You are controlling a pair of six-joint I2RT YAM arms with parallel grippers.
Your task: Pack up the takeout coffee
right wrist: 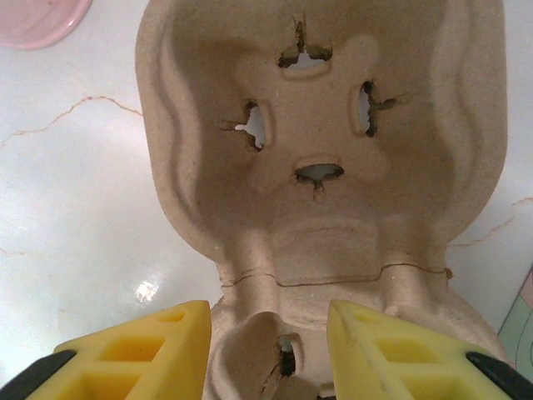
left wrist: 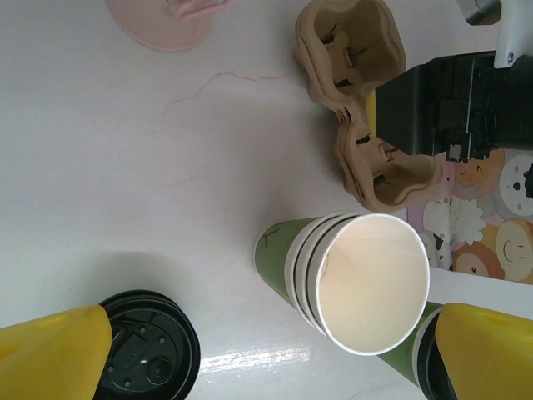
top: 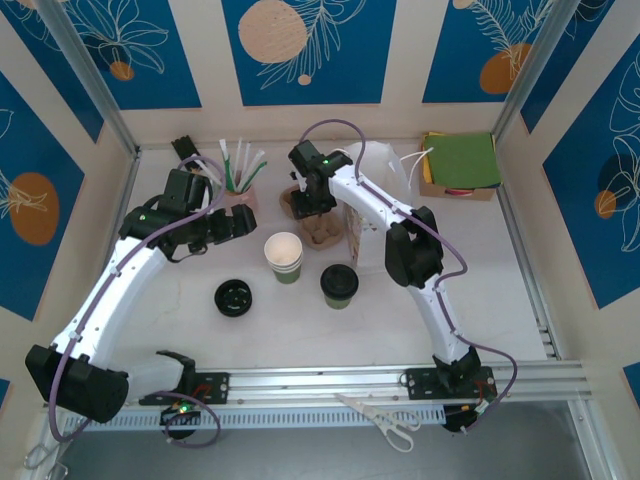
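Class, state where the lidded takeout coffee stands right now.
In the top external view, the takeout coffee stands upright mid-table, just right of the stack of lidless green cups and in front of the cardboard cup carrier.

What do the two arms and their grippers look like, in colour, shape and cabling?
Both the left arm and the right arm have slim white links joined by bulky black joints. A purple cable runs along each, and small green lights glow on the joints. The left gripper and right gripper carry blocky yellow fingers.
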